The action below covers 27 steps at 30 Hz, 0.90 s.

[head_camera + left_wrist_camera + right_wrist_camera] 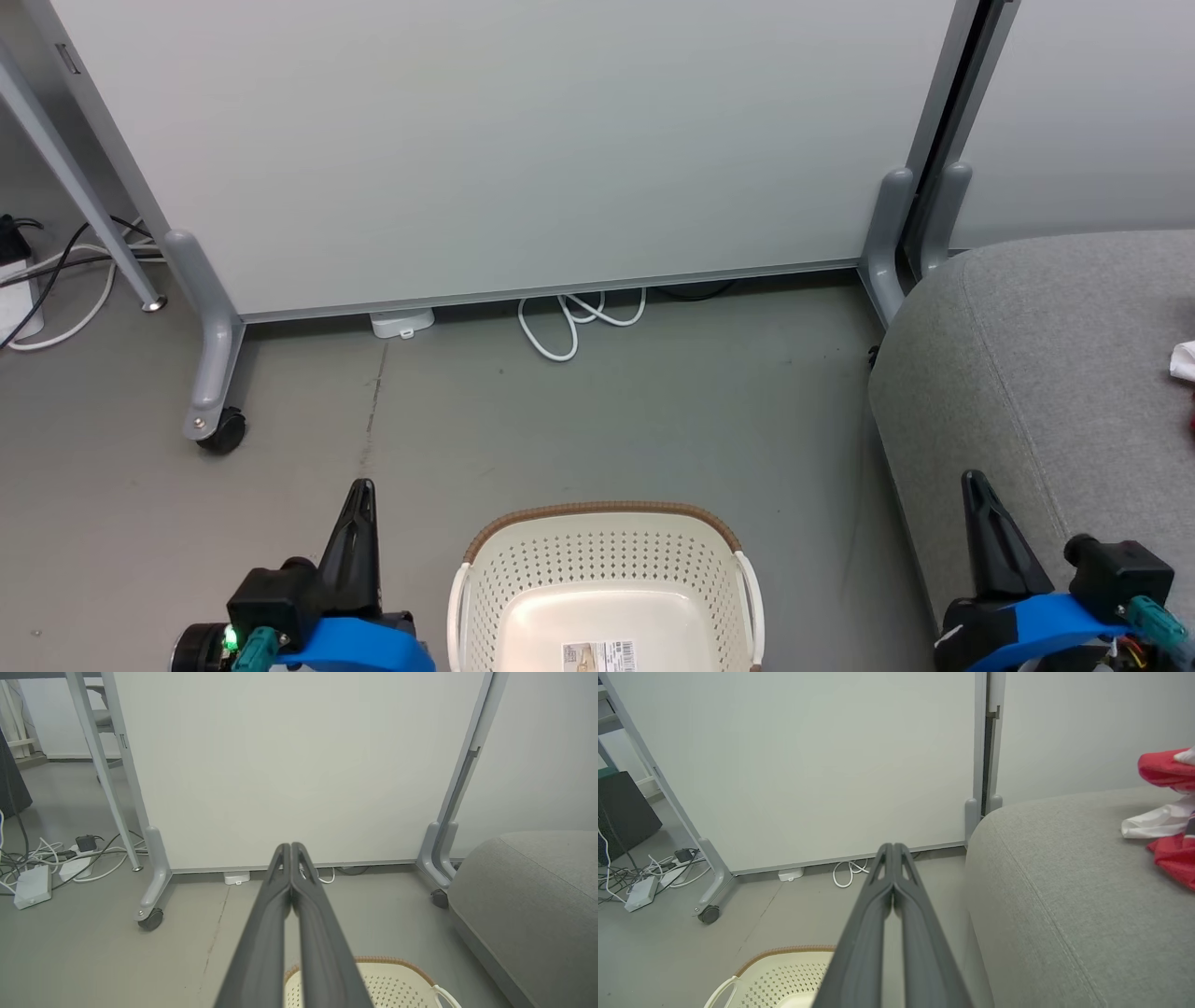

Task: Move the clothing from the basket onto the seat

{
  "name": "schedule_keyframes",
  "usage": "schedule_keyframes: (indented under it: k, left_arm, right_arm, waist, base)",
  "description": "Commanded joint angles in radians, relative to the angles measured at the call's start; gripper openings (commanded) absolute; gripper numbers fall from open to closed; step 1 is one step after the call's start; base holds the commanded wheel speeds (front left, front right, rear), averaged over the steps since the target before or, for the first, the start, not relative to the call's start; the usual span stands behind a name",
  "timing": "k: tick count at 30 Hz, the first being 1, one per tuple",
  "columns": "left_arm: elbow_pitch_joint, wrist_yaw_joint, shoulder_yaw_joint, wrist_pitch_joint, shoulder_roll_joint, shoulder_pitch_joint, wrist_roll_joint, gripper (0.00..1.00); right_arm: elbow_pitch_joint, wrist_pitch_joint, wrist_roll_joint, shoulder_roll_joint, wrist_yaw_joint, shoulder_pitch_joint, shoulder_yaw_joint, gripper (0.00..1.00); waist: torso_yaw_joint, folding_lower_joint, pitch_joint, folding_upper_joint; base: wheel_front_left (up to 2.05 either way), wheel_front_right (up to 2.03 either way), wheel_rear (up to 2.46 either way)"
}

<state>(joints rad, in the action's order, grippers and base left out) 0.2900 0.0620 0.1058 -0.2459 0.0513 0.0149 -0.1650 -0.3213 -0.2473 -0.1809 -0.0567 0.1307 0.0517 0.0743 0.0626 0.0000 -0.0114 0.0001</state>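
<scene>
1. Smooth grey flooring [560, 420], marked by one thin crack line, runs up to a pale matte partition panel [513, 140] on curved grey metal legs.
2. At far left, black and white cables [56, 863] tangle around a white power box. The left wrist view takes in this clutter more fully than the head view.
3. A black caster [222, 431] sits under the partition's left leg.
4. The left gripper [362, 490] hangs over the floor just left of the basket. Its long, tapered dark fingers are clenched together on nothing.
5. The basket [597, 560] stands on the floor between the two grippers. It is oval, made of cream perforated plastic, with a brown woven-look rim and white side handles. The head view reaches its smooth bottom and a barcode sticker [599, 656], while the wrist views catch its rim and dotted wall.
6. The right gripper [974, 483] is likewise clenched and empty, in front of the seat's near edge.
7. The seat [1046, 373] is light-grey woven upholstery with a rounded corner and a stitched seam.
8. The clothing [1164, 798], crumpled red and white fabric, lies on the seat at far right. The right wrist view shows its colours, and the head view catches a white scrap at the frame edge.
</scene>
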Motion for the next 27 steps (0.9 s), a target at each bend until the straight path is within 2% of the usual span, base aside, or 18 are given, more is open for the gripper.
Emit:
schedule_keyframes:
  k: [1,27]
  left_arm:
    - [-0.016,0.003,-0.010,0.007,0.000,0.021,-0.032,0.00]
    - [-0.029,0.025,-0.079,0.121,0.000,0.048,-0.493,0.00]
  right_arm:
    - [0.012,0.007,-0.033,-0.002,0.000,0.016,0.008,0.00]
    - [0.041,0.119,-0.491,0.000,0.000,0.028,0.014,0.00]
  waist:
    - [-0.001,0.0000,0.000,-0.0001]
    - [-0.014,0.0000,0.003,-0.0001]
  base:
    - [0.00,0.00,0.00]
    - [0.00,0.00,0.00]
